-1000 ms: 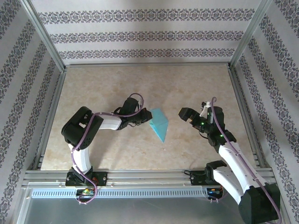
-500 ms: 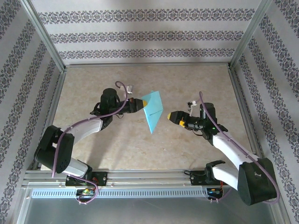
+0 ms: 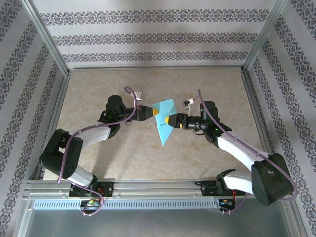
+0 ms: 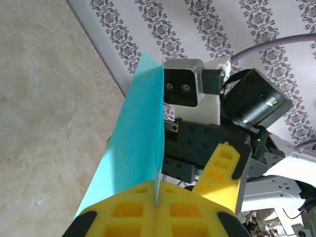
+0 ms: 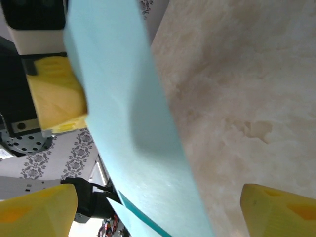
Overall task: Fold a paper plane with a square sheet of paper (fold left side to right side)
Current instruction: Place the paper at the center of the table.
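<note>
- While it hangs pinched above the counter [image 3: 207,163], the square sheet of paper [image 3: 164,123] is already a narrow wedge, long axis far-to-near, tip aimed at the near edge.
- left tool [image 3: 153,111] is clamped on its left edge.
- right tool [image 3: 169,120] sits spread around the right edge, not gripping. Looks like a handover mid-fold, so next it should close squarely.

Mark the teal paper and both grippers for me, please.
teal paper [image 3: 163,131], top view, lower pointed part.
left gripper [image 4: 156,198], left wrist view, seam where it clamps the paper.
right gripper [image 3: 168,120], top view, its tip at the paper's edge.
</note>
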